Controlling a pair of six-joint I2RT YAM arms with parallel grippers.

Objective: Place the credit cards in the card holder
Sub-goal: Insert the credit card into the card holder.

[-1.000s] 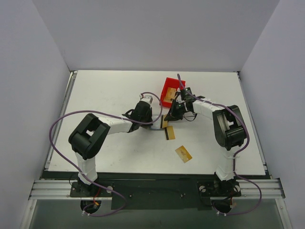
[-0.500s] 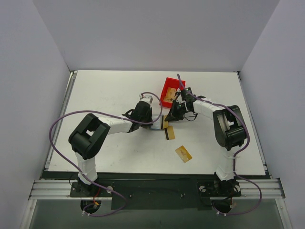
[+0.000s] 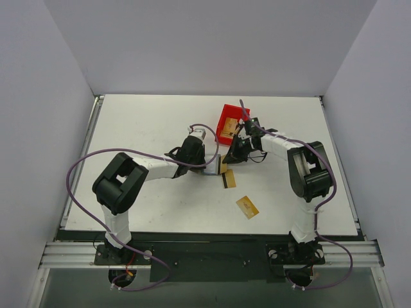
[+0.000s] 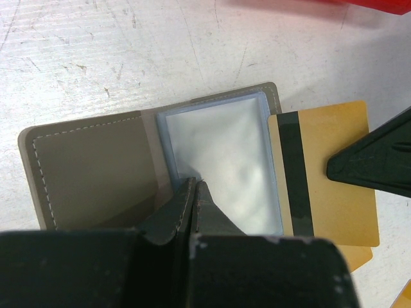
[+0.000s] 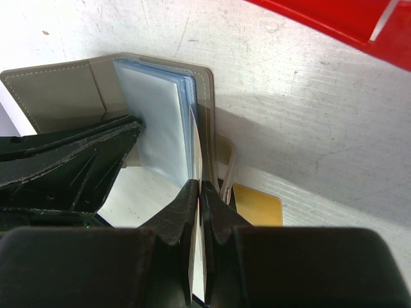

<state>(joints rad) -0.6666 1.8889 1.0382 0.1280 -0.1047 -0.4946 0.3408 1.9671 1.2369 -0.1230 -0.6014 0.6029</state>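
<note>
Step in hand: inserting the first card; none looks seated yet.

- Grey fold-open card holder (image 4: 90, 168) lies open on the white table (image 3: 141, 122), near its centre. The bluish clear sleeves (image 4: 221, 154) face up.
- Left gripper (image 4: 192, 192): fingers clenched together at the fold beside the sleeves. They appear to pinch the card holder and keep it steady.
- Right gripper (image 5: 198, 194): clamped on a flat gold-tan credit card with a black stripe (image 4: 327, 173). The card sits at 3 o'clock of the holder, stripe edge leading and just overlapping the holder's rim. Whether that edge has entered a sleeve cannot be told.
- A second striped gold card (image 3: 227, 180) lies on the table at 5 o'clock of the holder. A third gold card (image 3: 247, 206) lies further out the same way, apart from it.
- Small red plastic bin (image 3: 228, 123) stands at 1 o'clock of the holder.

Next move, as I judge it: slide the held card toward 9 o'clock, with its edge between two sleeve leaves. The left fingers must brace against that push.

Pose: both forearms converge on the holder. The left comes in from 8 o'clock and the right from 3 o'clock, wrists low, elbows bent outward.
</note>
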